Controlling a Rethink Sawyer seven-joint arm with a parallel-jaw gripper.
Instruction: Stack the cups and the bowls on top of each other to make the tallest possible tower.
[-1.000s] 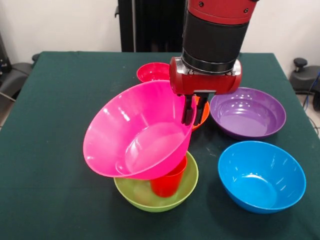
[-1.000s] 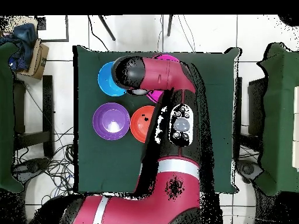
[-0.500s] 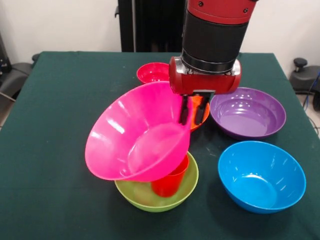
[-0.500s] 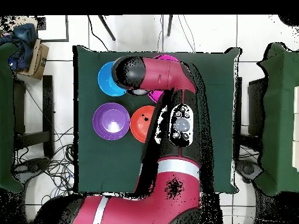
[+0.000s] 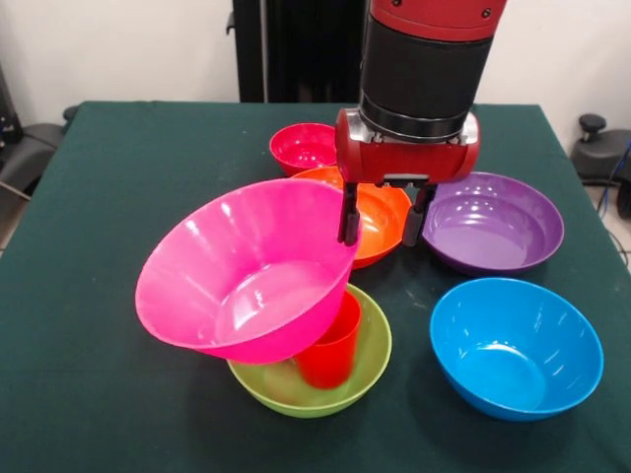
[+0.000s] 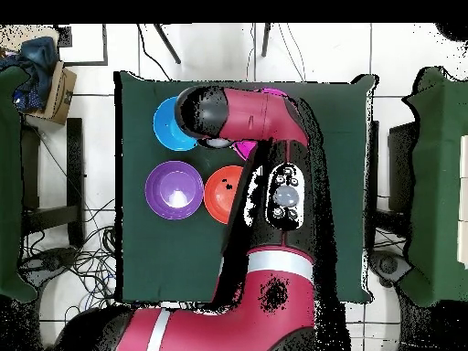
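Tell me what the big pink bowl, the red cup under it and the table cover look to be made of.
Pink bowl: probably thin glossy plastic, with bright highlights and slightly see-through walls. Red cup: likely the same shiny moulded plastic, uniform in colour. Table cover: looks like matte dark green cloth or felt, with no shine.

wall – pale | floor – white tiles (cables strewn) | table – dark green cloth
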